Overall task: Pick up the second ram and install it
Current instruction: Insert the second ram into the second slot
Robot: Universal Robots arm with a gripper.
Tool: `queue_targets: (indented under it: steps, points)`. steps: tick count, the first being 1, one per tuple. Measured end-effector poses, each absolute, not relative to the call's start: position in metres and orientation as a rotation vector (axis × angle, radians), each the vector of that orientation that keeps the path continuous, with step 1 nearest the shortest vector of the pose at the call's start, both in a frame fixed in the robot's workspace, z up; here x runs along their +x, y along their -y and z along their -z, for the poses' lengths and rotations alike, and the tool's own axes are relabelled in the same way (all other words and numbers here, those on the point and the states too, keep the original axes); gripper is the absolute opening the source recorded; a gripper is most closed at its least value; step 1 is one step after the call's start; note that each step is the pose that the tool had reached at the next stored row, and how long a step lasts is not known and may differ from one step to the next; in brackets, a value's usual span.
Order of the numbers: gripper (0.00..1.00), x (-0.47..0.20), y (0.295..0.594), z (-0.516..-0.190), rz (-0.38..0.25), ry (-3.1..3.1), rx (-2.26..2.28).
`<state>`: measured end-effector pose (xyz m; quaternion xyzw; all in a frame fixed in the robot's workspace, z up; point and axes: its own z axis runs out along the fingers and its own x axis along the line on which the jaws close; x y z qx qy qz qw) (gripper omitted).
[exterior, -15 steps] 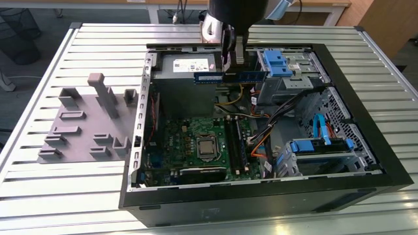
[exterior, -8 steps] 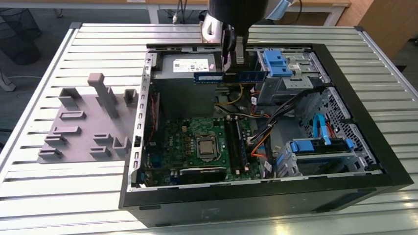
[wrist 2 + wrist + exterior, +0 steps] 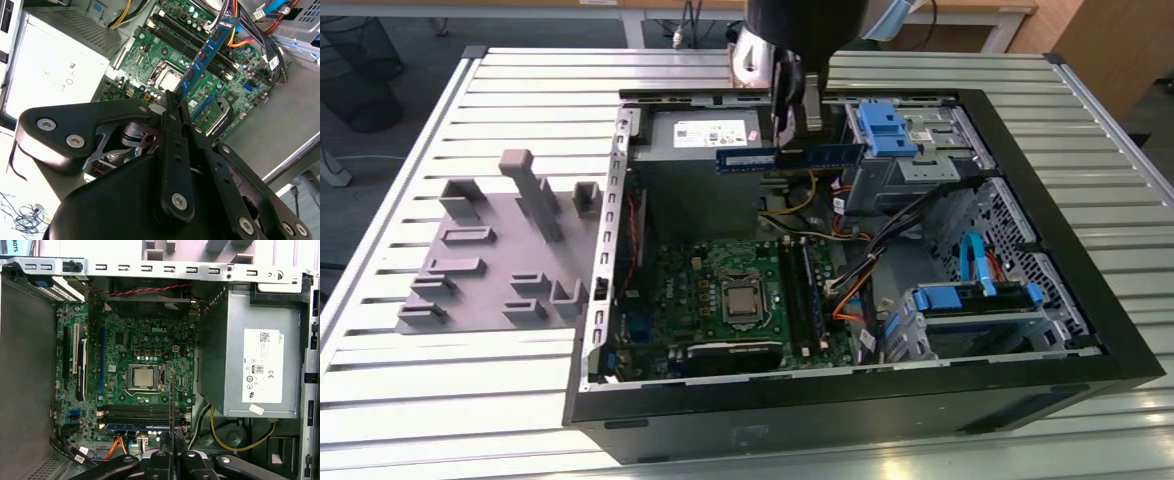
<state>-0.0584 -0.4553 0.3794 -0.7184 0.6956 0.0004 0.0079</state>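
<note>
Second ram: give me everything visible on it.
The second ram is a long, thin, flat blue board with a row of dark chips and a white label near one end. The gripper is shut on it, pinching its flat faces. It is held level, on its long edge, in the air over the open computer case, touching nothing else.

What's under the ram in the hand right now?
The motherboard: its memory slots and CPU socket lie below the ram, which the hand grips. The strip of board right behind the stick is covered.
</note>
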Motion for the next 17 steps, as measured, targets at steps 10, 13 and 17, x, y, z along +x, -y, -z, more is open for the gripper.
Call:
queue_targets:
  steps: [10, 13, 17]
  points:
    - [0.14, -0.0585, 0.4553, -0.3794, -0.002, -2.105, -2.311]
    - [0.14, -0.0584, 0.4553, -0.3794, -0.002, -2.085, -2.329]
    - [0.14, -0.0584, 0.4553, -0.3794, -0.002, -2.058, -2.353]
